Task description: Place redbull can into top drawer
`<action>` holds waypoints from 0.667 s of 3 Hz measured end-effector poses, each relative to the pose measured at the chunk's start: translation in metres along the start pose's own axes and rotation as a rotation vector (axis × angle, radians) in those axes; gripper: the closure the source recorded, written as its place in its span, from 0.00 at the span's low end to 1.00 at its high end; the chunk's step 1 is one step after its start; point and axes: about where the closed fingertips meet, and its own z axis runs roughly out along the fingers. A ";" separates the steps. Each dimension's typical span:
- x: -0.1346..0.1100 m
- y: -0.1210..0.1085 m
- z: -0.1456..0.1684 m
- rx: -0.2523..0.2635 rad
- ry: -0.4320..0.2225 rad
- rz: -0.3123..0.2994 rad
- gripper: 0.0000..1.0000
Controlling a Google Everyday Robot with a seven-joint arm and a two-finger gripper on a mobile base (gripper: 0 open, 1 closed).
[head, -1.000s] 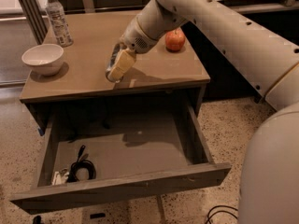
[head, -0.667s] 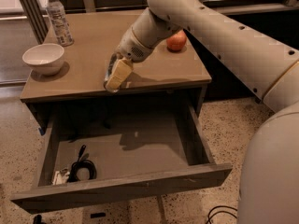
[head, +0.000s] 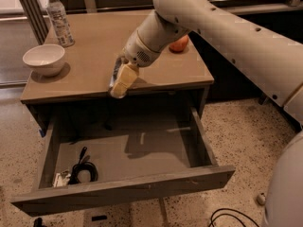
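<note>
My gripper point(head: 119, 81) hangs from the white arm over the table's front edge, pointing down, just above the open top drawer point(head: 128, 189). It is shut on the redbull can point(head: 115, 73), of which only a thin silver-blue strip shows beside the beige fingers point(head: 124, 79). The drawer is pulled far out below the table point(head: 94, 41); its grey-brown floor lies open to view directly under the gripper.
A black cable point(head: 83, 169) and a small white item lie in the drawer's front left corner. On the table stand a white bowl point(head: 44, 59) at the left, a clear water bottle point(head: 58, 18) at the back left and a red apple point(head: 179, 44) behind the arm.
The gripper has moved with the can toward the table's front edge and a little lower, from over the tabletop to the edge above the drawer.
</note>
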 end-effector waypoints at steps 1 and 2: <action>0.011 0.042 -0.017 0.017 0.001 0.008 1.00; 0.049 0.097 -0.030 0.021 0.000 0.089 1.00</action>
